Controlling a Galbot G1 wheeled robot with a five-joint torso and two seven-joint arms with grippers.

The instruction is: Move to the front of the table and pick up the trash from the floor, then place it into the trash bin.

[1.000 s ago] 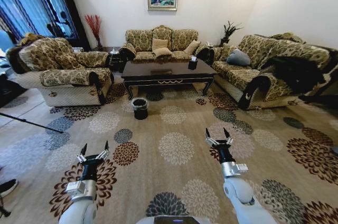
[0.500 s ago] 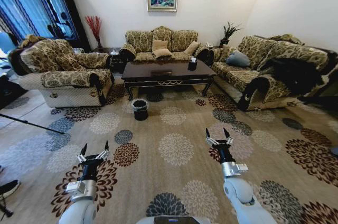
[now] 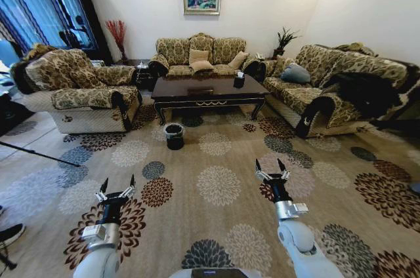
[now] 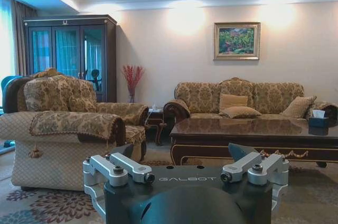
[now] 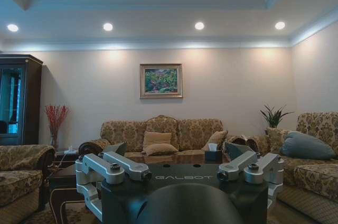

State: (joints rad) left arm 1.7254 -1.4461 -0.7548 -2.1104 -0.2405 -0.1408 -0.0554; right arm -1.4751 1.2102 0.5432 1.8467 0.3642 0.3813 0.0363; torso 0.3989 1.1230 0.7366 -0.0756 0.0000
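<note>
The dark brown table (image 3: 209, 90) stands far ahead in the middle of the room, and the left wrist view shows its glossy top (image 4: 253, 128). The black trash bin (image 3: 174, 135) with its grey liner sits on the carpet just in front of the table's left end. I cannot make out the trash on the patterned carpet. My left gripper (image 3: 118, 182) and right gripper (image 3: 270, 164) are held low in front of me, both open and holding nothing, well short of the bin and table.
An armchair (image 3: 79, 88) stands to the left, a sofa (image 3: 200, 52) behind the table, and another sofa (image 3: 328, 88) to the right. A black tissue box (image 3: 239, 80) sits on the table. A thin black pole (image 3: 36, 153) lies at the left. Flowered carpet (image 3: 216, 183) stretches ahead.
The whole picture has shifted very slightly, so the camera has moved a touch. Both arms keep the same pose with open fingers.
</note>
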